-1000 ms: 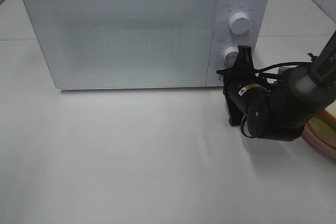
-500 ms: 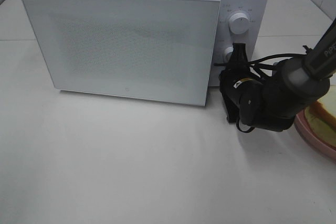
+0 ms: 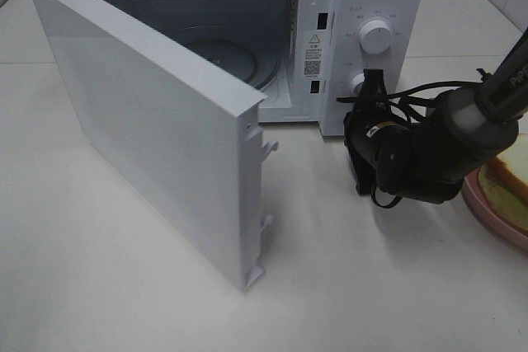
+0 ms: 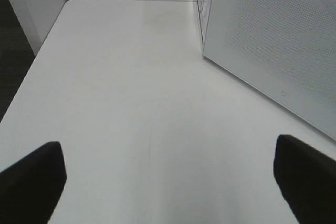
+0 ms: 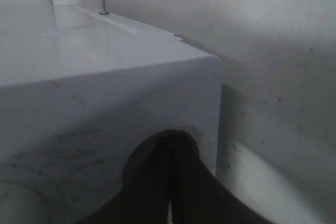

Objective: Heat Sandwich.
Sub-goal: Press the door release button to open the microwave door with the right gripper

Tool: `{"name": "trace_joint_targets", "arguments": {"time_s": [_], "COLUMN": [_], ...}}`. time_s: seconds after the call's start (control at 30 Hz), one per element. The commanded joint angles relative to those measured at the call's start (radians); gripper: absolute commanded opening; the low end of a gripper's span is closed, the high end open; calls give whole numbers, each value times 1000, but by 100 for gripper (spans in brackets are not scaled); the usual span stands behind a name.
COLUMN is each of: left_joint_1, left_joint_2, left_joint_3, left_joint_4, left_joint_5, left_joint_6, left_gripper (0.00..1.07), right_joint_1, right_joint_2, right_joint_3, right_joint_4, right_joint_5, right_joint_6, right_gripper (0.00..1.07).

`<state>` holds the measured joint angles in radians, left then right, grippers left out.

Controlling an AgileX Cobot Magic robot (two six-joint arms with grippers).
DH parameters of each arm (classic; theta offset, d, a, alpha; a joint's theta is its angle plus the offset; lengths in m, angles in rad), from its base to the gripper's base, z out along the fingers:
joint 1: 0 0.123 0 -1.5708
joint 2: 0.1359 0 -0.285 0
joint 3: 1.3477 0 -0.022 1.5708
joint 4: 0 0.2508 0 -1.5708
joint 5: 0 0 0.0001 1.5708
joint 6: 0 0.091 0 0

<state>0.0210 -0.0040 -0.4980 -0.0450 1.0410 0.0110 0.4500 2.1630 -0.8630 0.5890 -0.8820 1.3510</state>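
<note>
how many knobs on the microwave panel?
2. Upper knob is in full view; lower knob sits directly below it, partly covered by the right gripper.

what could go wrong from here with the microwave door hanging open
1. The shut right hand sits by the lower knob; backing off carelessly might turn it.
2. The door juts far over the table, and the open left hand is well away from its outer face; a bump seems possible only if it moves in.
3. The right arm hangs right beside the pink plate with the sandwich and could nudge it.
</note>
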Motion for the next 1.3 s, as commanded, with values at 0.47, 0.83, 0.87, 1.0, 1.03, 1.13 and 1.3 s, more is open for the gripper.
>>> {"name": "trace_joint_targets", "arguments": {"time_s": [0.47,0.83,0.87,1.0,1.03,1.13,1.3], "left_joint_1": [3,3,3,3,3,3,3], "left_joint_2": [-28,-28,-28,-28,-28,-28,-28], "left_joint_3": [2,2,2,2,2,2,2], "left_joint_4": [-3,-3,-3,-3,-3,-3,-3], "left_joint_5": [-6,-6,-6,-6,-6,-6,-6], "left_joint_6": [2,2,2,2,2,2,2], "left_gripper": [101,101,101,101,101,101,101], "right_joint_1": [-43,-43,-43,-42,-42,-42,-42], "right_joint_2": [-8,-70,-80,-116,-125,-141,-210], "right_joint_3": [-97,-11,2,45,57,80,148], "right_joint_4": [-93,-144,-144,-164,-170,-176,-195], "right_joint_5": [-132,50,70,134,142,143,218], "right_joint_6": [-9,-15,-23,-61,-63,-65,-108], "right_gripper": [0,0,0,0,0,0,0]}}
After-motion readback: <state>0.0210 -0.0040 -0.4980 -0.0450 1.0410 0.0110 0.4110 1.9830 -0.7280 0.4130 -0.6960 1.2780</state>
